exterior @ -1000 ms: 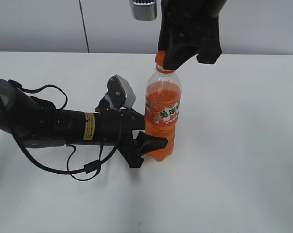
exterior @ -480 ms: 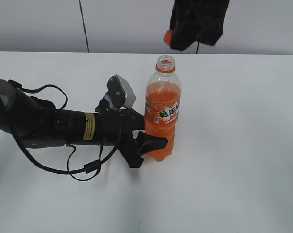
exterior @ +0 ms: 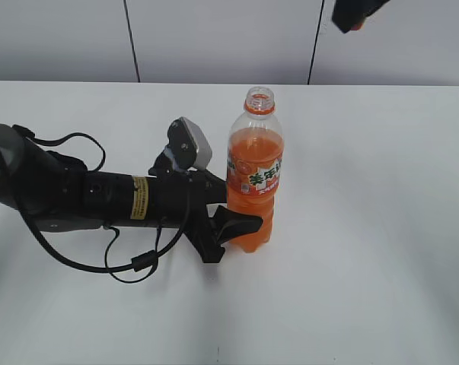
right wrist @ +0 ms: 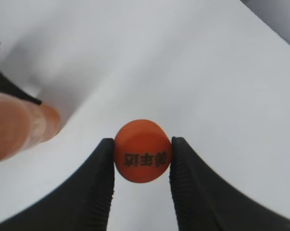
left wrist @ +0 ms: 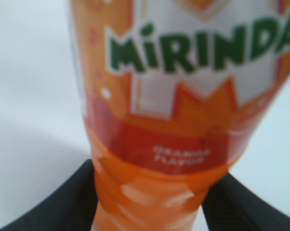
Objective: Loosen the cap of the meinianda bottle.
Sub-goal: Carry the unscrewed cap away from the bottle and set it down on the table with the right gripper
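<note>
Right tool (exterior: 356, 13) mostly cropped at exterior top edge; bottle (left wrist: 178, 120) blurred close-up.

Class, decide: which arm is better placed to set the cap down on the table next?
Right. Its fingers already pinch the cap, lifted clear, while the left gripper is clamped on the meinianda bottle, keeping it upright.

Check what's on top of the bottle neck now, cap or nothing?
Nothing. The meinianda bottle stands with its mouth open. The cap is pinched in the right gripper, up off the table. The left gripper clamps the bottle's lower body, covering part of it.
</note>
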